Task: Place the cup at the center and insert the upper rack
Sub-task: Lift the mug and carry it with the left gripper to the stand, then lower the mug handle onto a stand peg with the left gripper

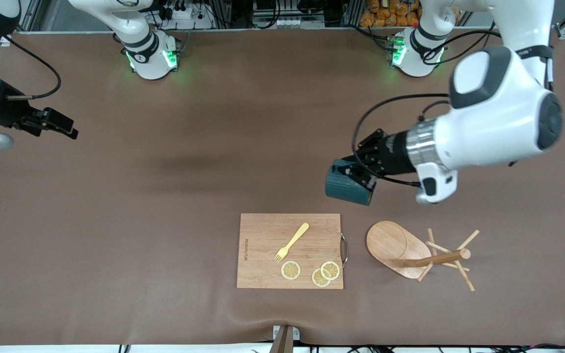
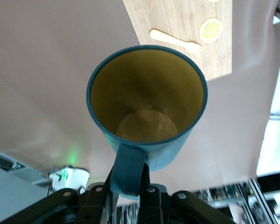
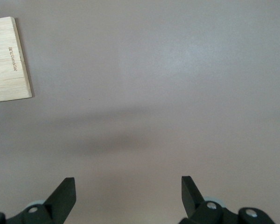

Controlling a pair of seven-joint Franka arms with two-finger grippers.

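Observation:
The dark teal cup (image 1: 345,182) hangs in the air on its side, over the bare table just off the cutting board's corner that faces the left arm's base. My left gripper (image 1: 361,177) is shut on its loop handle (image 2: 128,170); the tan-yellow inside (image 2: 147,100) faces the wrist camera. The upper rack (image 1: 412,252), a light wooden mug tree, stands upright on the table beside the cutting board, toward the left arm's end, its post pointing up. My right gripper (image 1: 59,125) waits open at the right arm's end, nothing between its fingers (image 3: 63,196).
A rectangular wooden cutting board (image 1: 263,235) lies near the front edge, carrying a yellow fork (image 1: 292,241) and three lemon slices (image 1: 319,272). Brown mat covers the table. Cables trail from both arms.

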